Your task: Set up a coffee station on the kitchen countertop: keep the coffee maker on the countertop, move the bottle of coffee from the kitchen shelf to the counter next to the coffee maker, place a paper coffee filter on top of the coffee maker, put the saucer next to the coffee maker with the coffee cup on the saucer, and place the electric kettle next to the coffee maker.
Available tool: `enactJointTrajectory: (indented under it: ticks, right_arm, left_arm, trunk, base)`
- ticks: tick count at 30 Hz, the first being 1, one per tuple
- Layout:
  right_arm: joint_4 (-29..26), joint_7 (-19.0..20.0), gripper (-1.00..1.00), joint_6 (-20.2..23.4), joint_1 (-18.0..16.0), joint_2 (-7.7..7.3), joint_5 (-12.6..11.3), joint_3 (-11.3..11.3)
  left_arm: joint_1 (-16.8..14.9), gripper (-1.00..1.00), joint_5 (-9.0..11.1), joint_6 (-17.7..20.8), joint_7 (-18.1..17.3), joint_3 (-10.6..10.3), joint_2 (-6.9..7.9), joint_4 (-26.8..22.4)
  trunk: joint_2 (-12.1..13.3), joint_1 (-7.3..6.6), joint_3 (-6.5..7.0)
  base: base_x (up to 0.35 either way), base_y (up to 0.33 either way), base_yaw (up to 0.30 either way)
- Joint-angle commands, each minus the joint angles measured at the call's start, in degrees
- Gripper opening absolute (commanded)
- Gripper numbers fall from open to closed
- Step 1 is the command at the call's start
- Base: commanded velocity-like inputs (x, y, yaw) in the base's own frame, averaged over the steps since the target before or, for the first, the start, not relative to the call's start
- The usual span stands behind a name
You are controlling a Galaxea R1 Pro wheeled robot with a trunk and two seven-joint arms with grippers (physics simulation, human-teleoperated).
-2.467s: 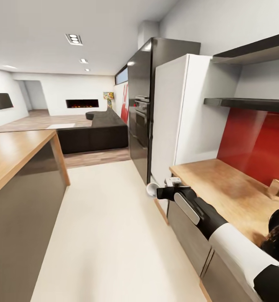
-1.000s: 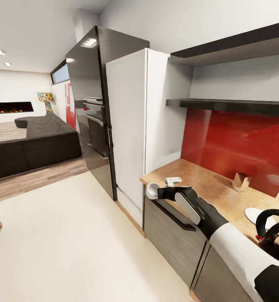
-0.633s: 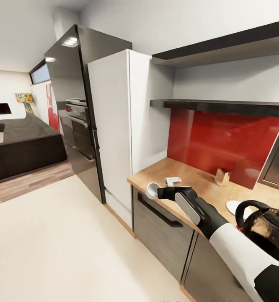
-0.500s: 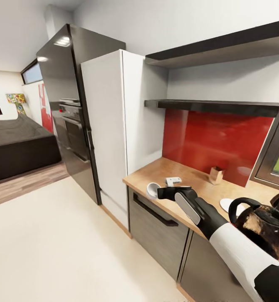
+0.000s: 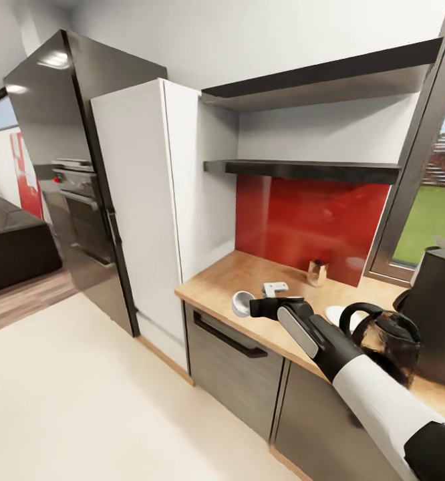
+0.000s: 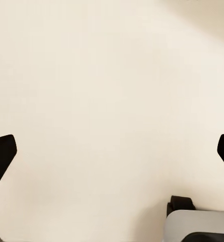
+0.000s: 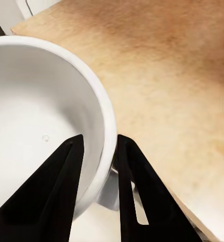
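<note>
My right gripper (image 5: 252, 307) is shut on the rim of the white coffee cup (image 5: 242, 302), held above the front edge of the tan countertop (image 5: 239, 270). In the right wrist view its black fingers (image 7: 65, 187) pinch the coffee cup's (image 7: 36, 121) wall over the countertop (image 7: 167, 70). The brown glass electric kettle (image 5: 383, 339) stands at the right, with the tall dark coffee maker (image 5: 443, 314) behind it. The white saucer (image 5: 334, 312) lies flat just left of the kettle handle. My left gripper (image 6: 112, 151) hangs open above cream floor.
A small brown object (image 5: 316, 272) stands by the red backsplash (image 5: 303, 220). Two dark shelves (image 5: 303, 170) hang above the counter. A white fridge (image 5: 149, 187) and a black oven tower (image 5: 62, 167) stand to the left. A window (image 5: 436, 214) is at the right.
The camera has swung right: the lounge slid mostly out of view and the kettle, saucer and coffee maker came in. My right gripper still holds the cup in the same pose.
</note>
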Motion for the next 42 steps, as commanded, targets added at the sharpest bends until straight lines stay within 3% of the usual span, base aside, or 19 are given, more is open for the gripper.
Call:
enactJointTrajectory:
  ticks: [1,6,13,27,35,42]
  right_arm:
    - [0.0,-0.4,-1.00,0.0,-0.1,-0.04,-0.7,0.2]
    - [0.0,-0.4,-1.00,0.0,-0.1,-0.03,-0.7,0.2]
    - [0.0,-0.4,-1.00,0.0,-0.1,-0.03,-0.7,0.2]
    - [0.0,-0.4,-1.00,0.0,-0.1,-0.03,-0.7,0.2]
    - [0.0,-0.4,-1.00,0.0,-0.1,-0.03,-0.7,0.2]
    - [0.0,-0.4,-1.00,0.0,-0.1,-0.03,-0.7,0.2]
  left_arm:
    - [0.0,1.00,0.4,-0.2,0.3,-0.5,0.06,0.0]
    - [0.0,1.00,0.4,-0.2,0.3,-0.5,0.12,0.1]
    - [0.0,1.00,0.5,-0.2,0.3,-0.4,1.93,0.2]
    - [0.0,1.00,0.4,-3.0,0.3,-0.5,1.86,0.7]
    - [0.0,1.00,0.4,-3.2,0.3,-0.5,1.90,0.7]
    - [0.0,1.00,0.4,-3.2,0.3,-0.4,1.95,0.7]
  trunk:
    - [-0.1,0.04,-0.05]
    - [-0.1,0.04,-0.04]
    - [-0.1,0.04,-0.04]
    - [-0.1,0.04,-0.04]
    - [-0.1,0.04,-0.04]
    - [-0.1,0.04,-0.04]
  base:
    - [0.155,0.295,-0.293]
    - [0.202,0.286,-0.293]
    - [0.103,0.312,-0.294]
    - [0.003,0.117,-0.294]
    - [0.000,0.005,-0.294]
    - [0.000,0.233,-0.294]
